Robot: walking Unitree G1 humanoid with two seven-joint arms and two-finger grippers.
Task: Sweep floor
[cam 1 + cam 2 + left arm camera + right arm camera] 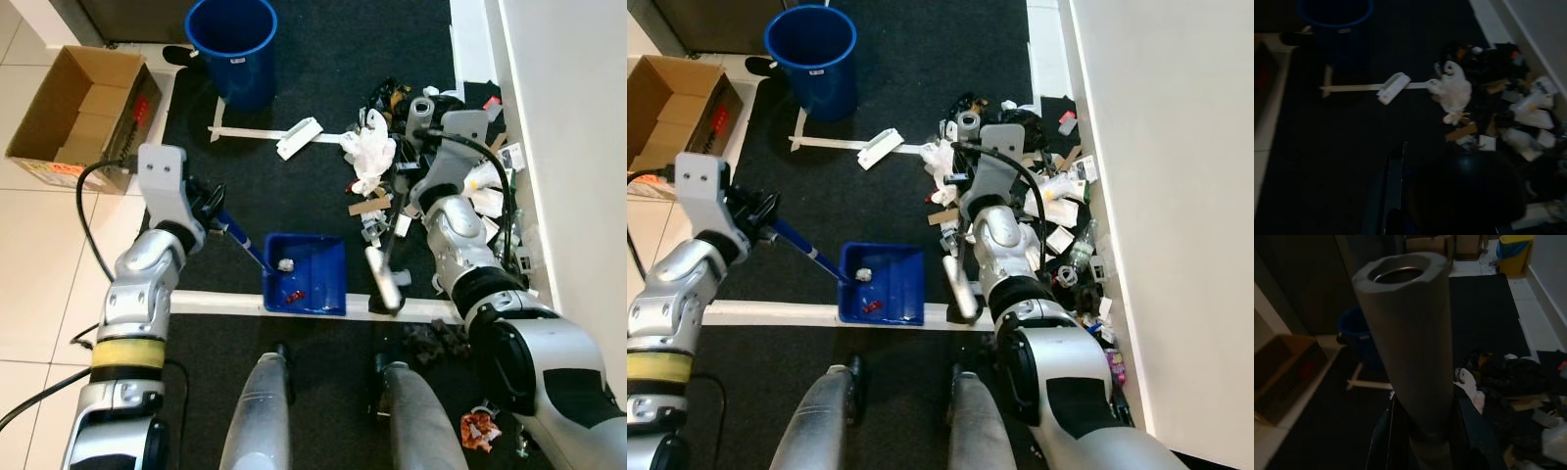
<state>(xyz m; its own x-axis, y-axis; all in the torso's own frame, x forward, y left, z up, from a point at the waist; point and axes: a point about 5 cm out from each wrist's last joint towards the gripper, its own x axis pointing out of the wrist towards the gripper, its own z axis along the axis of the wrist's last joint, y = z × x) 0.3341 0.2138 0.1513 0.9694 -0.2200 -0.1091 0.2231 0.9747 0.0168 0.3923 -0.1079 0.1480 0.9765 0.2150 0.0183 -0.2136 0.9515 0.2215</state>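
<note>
Nearby, blue bin [232, 44], cardboard box [78, 113], litter heap [431, 166]; left fingers [217, 208] clenched on dustpan [306, 274] handle, right on broom handle [1410, 347].

Open black mat [294, 88] lies ahead of me; the litter heap [431, 157] crowds the wall [578, 117] on my right, the blue bin [233, 44] blocks far left.

My body, seen from above

My arms are silver with black joints; a yellowish band rings my left arm [125, 352]; black cables loop off both; grey boxy wrist housings; my right arm [460, 245] is bulkier; two rounded silver legs [260, 411] below.
</note>
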